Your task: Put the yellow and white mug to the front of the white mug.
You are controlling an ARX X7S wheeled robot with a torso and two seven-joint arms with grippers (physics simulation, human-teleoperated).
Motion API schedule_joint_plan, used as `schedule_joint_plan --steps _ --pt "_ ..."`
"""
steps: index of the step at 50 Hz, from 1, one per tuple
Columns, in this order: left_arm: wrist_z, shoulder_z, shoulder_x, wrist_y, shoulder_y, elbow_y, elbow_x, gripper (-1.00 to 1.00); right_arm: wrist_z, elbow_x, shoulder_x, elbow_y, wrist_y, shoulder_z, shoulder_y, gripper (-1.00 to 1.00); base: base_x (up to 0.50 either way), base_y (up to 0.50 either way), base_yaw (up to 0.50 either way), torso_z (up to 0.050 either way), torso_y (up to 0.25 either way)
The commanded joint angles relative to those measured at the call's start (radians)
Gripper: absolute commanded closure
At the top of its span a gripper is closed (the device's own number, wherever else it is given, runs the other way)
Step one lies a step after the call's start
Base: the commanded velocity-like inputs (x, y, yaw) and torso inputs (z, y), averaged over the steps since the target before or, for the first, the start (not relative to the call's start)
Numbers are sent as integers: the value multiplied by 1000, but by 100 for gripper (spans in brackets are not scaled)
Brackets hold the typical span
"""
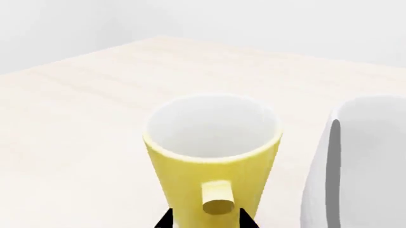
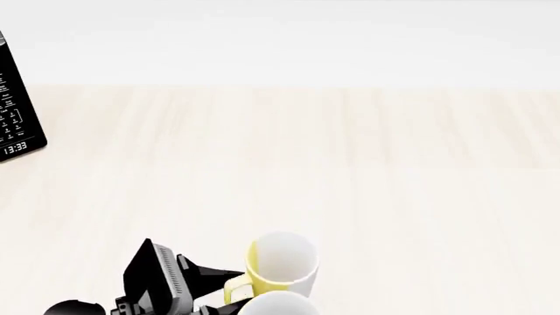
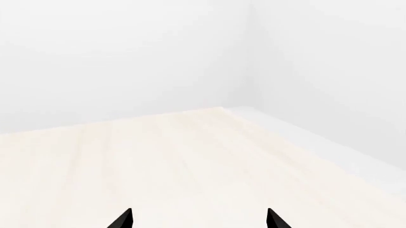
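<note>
L gripper (image 2: 229,279) at yellow and white mug's (image 2: 282,265) handle (image 1: 217,198), can't tell if pinching, mug upright on table (image 2: 350,170), white mug (image 2: 278,304) just beside it nearer robot, R gripper (image 3: 198,219) spread, holding nothing

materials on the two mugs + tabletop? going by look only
Simulator render, so hedged. Yellow and white mug: probably ceramic, matte; flat yellow wall, white interior, no highlights. White mug: likely the same, plain white with soft grey shading. Table: pale wood or wood-look laminate; faint lengthwise grain streaks, no gloss.
</note>
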Motion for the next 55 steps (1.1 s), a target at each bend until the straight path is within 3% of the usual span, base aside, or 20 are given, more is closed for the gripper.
schedule_joint_plan --steps 1,22,55 --pt "-8 -11 -3 -18 -2 -4 -2 -100 3 1 3 2 -1 -4 1 -100 0 0 0 0 0" --pt "9 -55 -3 -24 -3 -4 -13 -100 8 4 7 7 -4 -10 3 -100 0 0 0 0 0" --pt "159 -198 -1 -62 -18 -3 -45 -100 16 5 14 12 -7 -22 6 -100 0 0 0 0 0"
